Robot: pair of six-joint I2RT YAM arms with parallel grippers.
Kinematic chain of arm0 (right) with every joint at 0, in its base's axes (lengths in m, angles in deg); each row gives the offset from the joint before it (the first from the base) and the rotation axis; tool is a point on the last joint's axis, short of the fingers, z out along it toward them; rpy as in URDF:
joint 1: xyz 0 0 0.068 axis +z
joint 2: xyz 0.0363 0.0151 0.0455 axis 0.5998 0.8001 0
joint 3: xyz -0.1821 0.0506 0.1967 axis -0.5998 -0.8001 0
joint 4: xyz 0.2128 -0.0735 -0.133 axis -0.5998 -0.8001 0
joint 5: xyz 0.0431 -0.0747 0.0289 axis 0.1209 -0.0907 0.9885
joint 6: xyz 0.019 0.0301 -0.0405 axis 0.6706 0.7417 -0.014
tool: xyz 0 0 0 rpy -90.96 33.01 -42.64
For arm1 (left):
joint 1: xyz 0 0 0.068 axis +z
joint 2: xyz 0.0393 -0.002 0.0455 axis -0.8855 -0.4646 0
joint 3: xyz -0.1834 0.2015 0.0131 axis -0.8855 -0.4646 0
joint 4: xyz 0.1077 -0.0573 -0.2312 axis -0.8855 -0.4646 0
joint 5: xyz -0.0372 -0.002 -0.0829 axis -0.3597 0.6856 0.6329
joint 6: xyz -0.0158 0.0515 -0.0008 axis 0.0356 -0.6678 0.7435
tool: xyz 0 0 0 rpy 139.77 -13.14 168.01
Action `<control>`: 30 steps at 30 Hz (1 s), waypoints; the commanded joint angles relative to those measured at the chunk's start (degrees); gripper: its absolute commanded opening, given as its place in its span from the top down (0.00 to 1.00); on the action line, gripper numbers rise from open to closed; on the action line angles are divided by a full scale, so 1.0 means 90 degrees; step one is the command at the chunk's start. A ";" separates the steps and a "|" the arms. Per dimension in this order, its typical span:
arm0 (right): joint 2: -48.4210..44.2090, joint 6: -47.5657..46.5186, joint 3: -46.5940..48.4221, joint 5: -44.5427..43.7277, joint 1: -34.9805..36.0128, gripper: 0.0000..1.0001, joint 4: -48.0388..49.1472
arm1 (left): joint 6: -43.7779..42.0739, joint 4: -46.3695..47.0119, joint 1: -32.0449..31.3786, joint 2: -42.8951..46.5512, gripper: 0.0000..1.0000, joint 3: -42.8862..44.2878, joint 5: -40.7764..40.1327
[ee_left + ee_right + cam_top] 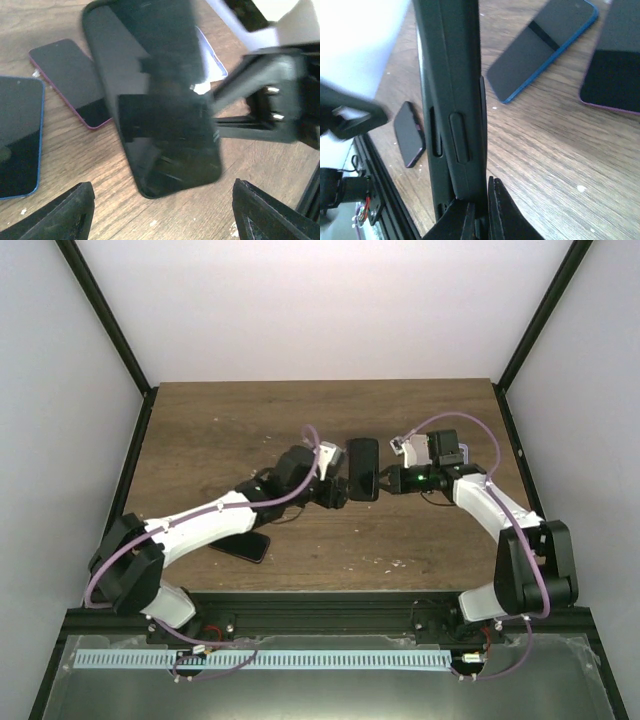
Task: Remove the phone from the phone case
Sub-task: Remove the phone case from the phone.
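Right gripper (480,212) pinches one edge of the black phone (362,468), holding it between the arms over the wooden table (220,430). Left gripper (335,490) gapes just beside it, empty. Phone case (462,135) appears fully on; removal not yet done.

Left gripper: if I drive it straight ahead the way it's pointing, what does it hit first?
Most likely the black cased phone, clamped by the right gripper. It fills the view just ahead of the left gripper, between its open jaws. How close it is, I can't judge.
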 commanded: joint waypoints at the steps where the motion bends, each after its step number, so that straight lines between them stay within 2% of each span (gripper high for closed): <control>1: 0.0355 0.0336 0.0552 -0.0662 -0.0046 0.99 -0.0891 | -0.0826 -0.0709 -0.0806 -0.0152 0.24 0.0608 -0.1843; 5: 0.0506 0.0476 0.0558 -0.0592 -0.0047 0.99 -0.1303 | -0.1053 -0.0837 -0.1356 -0.0613 0.29 0.1000 -0.2447; 9: 0.0604 0.0663 0.0632 -0.0498 -0.0046 0.99 -0.1492 | -0.0927 -0.1011 -0.1593 -0.1104 0.36 0.1354 -0.2907; 17: 0.0900 0.0864 0.0566 -0.0279 -0.0048 0.99 -0.1400 | -0.0832 -0.1120 -0.1700 -0.1805 0.31 0.1617 -0.2963; 30: 0.0992 0.0970 0.0606 -0.0281 -0.0047 0.99 -0.1373 | -0.0951 -0.1238 -0.1888 -0.2359 0.30 0.1948 -0.2783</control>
